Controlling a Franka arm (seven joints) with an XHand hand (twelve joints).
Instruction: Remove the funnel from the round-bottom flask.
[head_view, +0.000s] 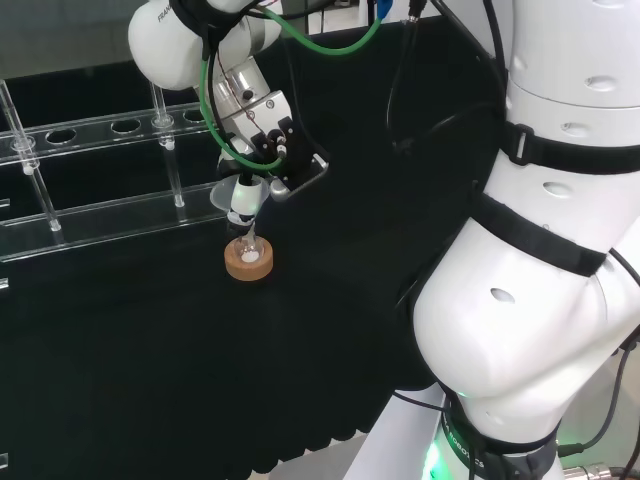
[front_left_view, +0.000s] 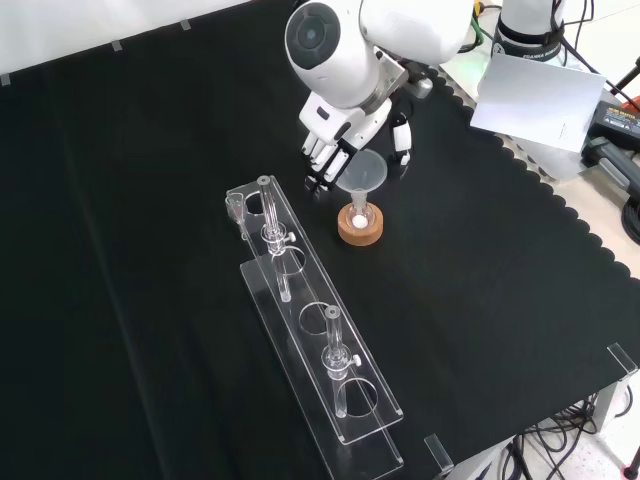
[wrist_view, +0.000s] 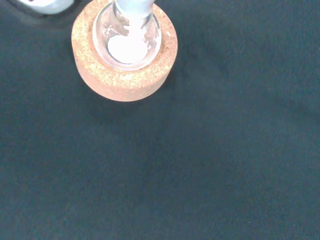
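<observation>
A small clear round-bottom flask (front_left_view: 359, 213) holding white powder sits in a cork ring (front_left_view: 360, 231) on the black cloth. A clear funnel (front_left_view: 363, 174) stands with its stem in the flask's neck. The hand (front_left_view: 335, 128) hangs just above, its fingers (front_left_view: 322, 165) on one side of the funnel's cone and its thumb (front_left_view: 402, 140) on the other, still open around the cone. In the head view the hand (head_view: 262, 140) reaches down over the funnel (head_view: 226, 196) and the cork ring (head_view: 249, 260). The wrist view looks down on the cork ring (wrist_view: 125, 82) and the flask (wrist_view: 129, 47).
A long clear plastic rack (front_left_view: 320, 340) with round holes and upright glass pieces lies close to the flask, left of and below it in the front view. In the head view the rack (head_view: 90, 190) runs along the far left. A white sheet (front_left_view: 540, 95) lies at the bench's far right corner.
</observation>
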